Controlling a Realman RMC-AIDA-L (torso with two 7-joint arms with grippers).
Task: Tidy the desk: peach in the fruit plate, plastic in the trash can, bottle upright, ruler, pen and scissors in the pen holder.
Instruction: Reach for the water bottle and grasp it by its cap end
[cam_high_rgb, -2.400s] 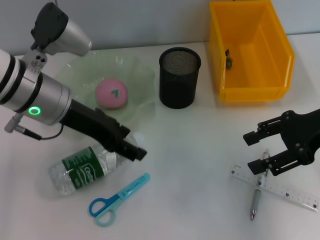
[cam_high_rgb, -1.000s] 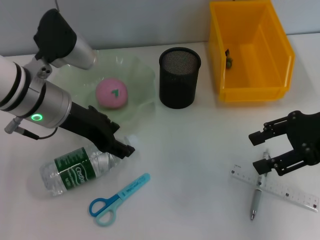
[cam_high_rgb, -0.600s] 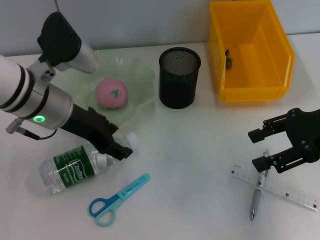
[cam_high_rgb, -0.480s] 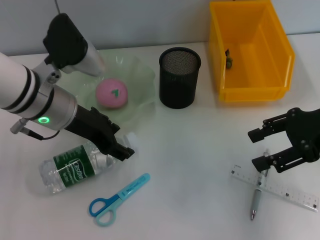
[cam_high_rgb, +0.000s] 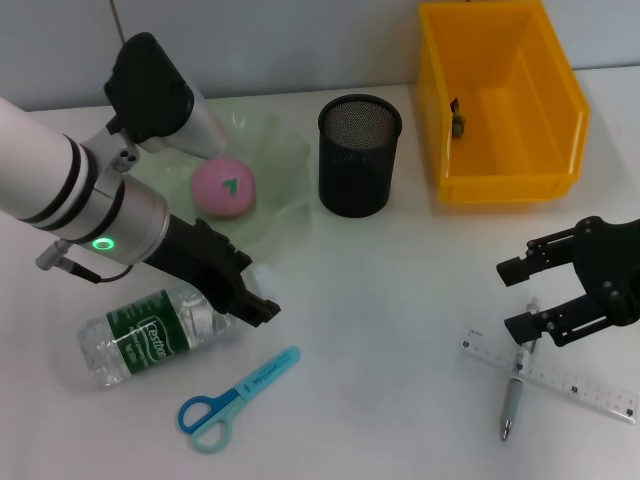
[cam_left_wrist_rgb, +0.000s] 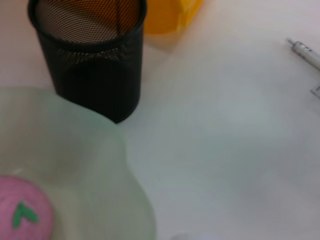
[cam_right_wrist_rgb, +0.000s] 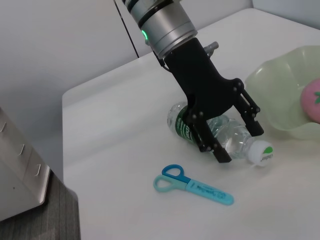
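Ruler (cam_high_rgb: 560, 377) end beyond frame edge

White table (cam_high_rgb: 400, 330) carried all items; surface plain, matte. Grey wall (cam_high_rgb: 300, 40) stood behind table's far edge. In right wrist view: table edge (cam_right_wrist_rgb: 67, 130) ended beside pale cabinet (cam_right_wrist_rgb: 20, 175) with small handles; dark grey floor (cam_right_wrist_rgb: 50, 220) lay below; thin dark line (cam_right_wrist_rgb: 127, 35) ran down wall, nature unclear.

Peach (cam_high_rgb: 224, 186) in plate (cam_high_rgb: 282, 155); scissors (cam_high_rgb: 236, 389) before lying bottle (cam_high_rgb: 150, 332).
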